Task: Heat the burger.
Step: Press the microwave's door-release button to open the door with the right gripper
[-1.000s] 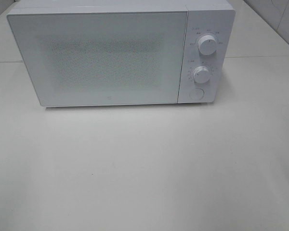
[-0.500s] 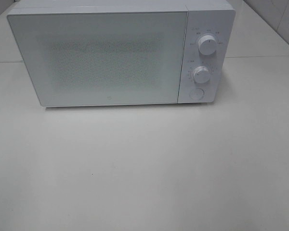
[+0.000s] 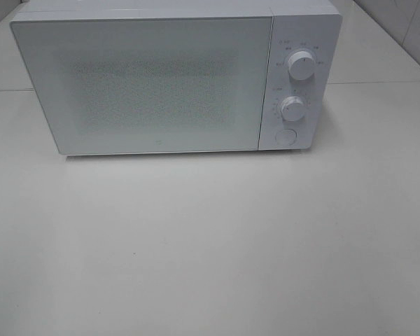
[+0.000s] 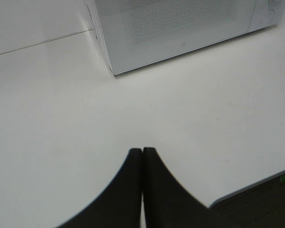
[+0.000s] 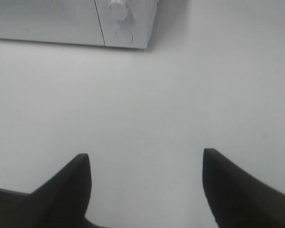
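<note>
The burger is out of view. A white microwave (image 3: 175, 80) stands at the back of the white table (image 3: 210, 238) with its door shut, and its frosted door hides the inside. It also shows as the microwave (image 4: 180, 28) in the left wrist view and the microwave (image 5: 85, 21) in the right wrist view. My left gripper (image 4: 142, 151) hovers over the table's front left, shut with nothing in it. My right gripper (image 5: 146, 156) hangs above the front right, open and empty. Neither arm shows in the exterior high view.
Two round knobs (image 3: 301, 66) and a round button (image 3: 286, 138) sit on the microwave's right panel. The table's front edge (image 4: 256, 187) shows in the left wrist view. A seam (image 3: 378, 82) crosses the tabletop behind the microwave.
</note>
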